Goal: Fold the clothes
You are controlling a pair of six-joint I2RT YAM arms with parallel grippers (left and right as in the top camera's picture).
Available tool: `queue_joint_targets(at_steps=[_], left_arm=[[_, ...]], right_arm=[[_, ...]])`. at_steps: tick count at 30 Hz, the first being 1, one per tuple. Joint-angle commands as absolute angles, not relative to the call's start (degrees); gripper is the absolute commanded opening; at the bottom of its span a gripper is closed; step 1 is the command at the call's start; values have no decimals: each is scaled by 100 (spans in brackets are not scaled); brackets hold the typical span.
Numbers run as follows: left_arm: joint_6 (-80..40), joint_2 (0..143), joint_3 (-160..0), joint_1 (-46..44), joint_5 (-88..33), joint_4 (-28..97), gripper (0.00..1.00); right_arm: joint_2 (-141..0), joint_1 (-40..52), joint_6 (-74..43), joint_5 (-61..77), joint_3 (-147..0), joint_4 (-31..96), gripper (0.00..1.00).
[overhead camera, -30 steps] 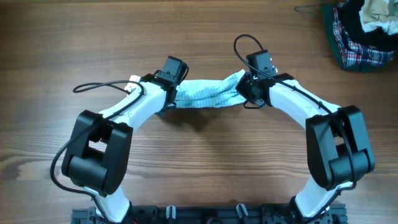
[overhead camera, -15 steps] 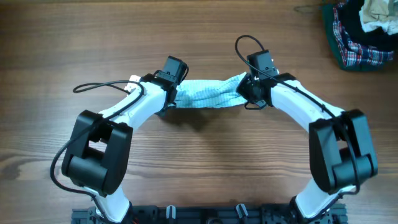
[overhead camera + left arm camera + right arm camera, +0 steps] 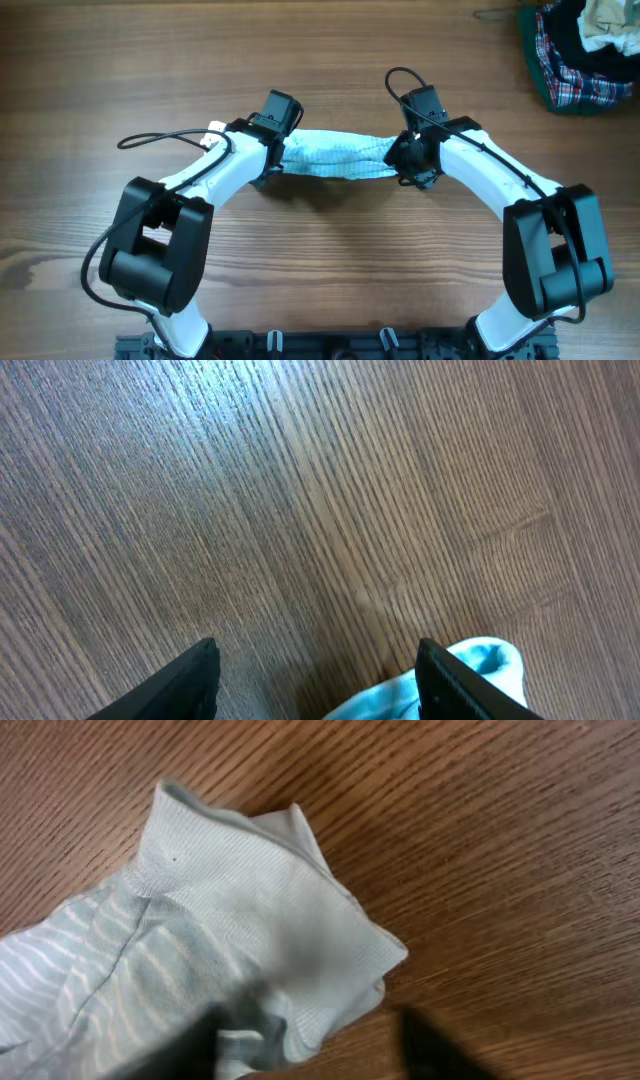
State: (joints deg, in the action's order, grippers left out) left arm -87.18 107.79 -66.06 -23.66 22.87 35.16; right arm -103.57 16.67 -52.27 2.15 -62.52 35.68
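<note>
The clothes (image 3: 335,157), a small pale blue-and-white striped garment, lie stretched in a wrinkled band on the wooden table between my two grippers. My left gripper (image 3: 272,168) stands at its left end, jaws wide. In the left wrist view the clothes (image 3: 485,660) show by the right finger (image 3: 460,685), and a bit of the edge reaches in between the open left gripper (image 3: 315,695). My right gripper (image 3: 408,165) is over the right end. In the right wrist view the clothes (image 3: 220,920) lie flat, and the right gripper (image 3: 310,1050) is open and blurred just above their edge.
A heap of red-green plaid, dark and cream clothes (image 3: 580,45) sits at the table's far right corner. A black cable (image 3: 160,140) loops from the left arm over the table. Bare wood table (image 3: 330,270) lies in front of the garment.
My right gripper has opened and let go of the garment's right end, which now lies flat on the table. The right arm has shifted slightly right. The left arm has not moved.
</note>
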Motion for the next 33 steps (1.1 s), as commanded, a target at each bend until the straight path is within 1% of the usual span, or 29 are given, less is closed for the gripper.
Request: queue_joint_targets(at_steps=[1,3,7,9,11,13,14,15,16,17,18,19,22,25,27,30,31,32,33], left_arm=[[-8705,10855,-6569,-2346,2408,3538,63],[-8705,10855,-6569,-2346,2410,3538,63],[-8705,10855,-6569,-2346,2410,3540,63],[-8702,10855,-6567,-2346,2408,3540,62],[-8702,10855,-6569,-2346,2408,3542,62],[-8700,10855,-6569,-2346,2405,3548,61],[-8698,10855,-6569,-2346,2397,3564,60],[-8582,10855,-6569,-2346,2340,3544,56],[-8438,10855,-6569,-2346,2239,3498,49],[-8049,10855,-6569,-2335,2034,3347,40],[-7647,10855,-6569,-2322,1868,3183,24],[-7393,10855,-6569,-2322,1732,3120,17],[-6473,10853,-6569,-2248,1114,3151,4],[-6007,10849,-6569,-2010,961,3531,4],[-5749,10831,-6569,-1822,845,3887,4],[-5677,10816,-6569,-1503,814,4296,5],[-5675,10812,-6569,-1391,814,4346,13],[-5677,10812,-6569,-1258,812,4375,38],[-5677,10812,-6569,-1131,790,4381,53]], right_arm=[[-10206,1651,-5192,311,-6346,3553,81],[-10108,1651,-5094,412,-6361,3570,77],[-9863,1599,-4845,252,-6361,3459,72],[-9887,1522,-4644,255,-6348,3385,66],[-9913,1492,-4462,255,-6337,3347,64],[-9915,1492,-4195,292,-6337,3286,64],[-9915,1494,-3780,438,-6335,3179,64],[-9915,1492,-3564,502,-6337,3144,64],[-9915,1492,-3367,519,-6337,3131,65],[-9915,1492,-3138,545,-6337,3131,65],[-9915,1492,-2926,633,-6337,3135,65],[-9915,1492,-2864,652,-6337,3159,65],[-9915,1492,-2867,786,-6337,3262,66],[-9915,1492,-2849,1076,-6337,3262,70],[-9915,1492,-2823,1192,-6337,3264,71],[-9915,1492,-2755,1190,-6337,3256,72],[-9915,1492,-2757,1188,-6337,3262,72],[-9915,1492,-2775,1186,-6337,3267,72],[-9915,1483,-3111,965,-6337,3332,72]])
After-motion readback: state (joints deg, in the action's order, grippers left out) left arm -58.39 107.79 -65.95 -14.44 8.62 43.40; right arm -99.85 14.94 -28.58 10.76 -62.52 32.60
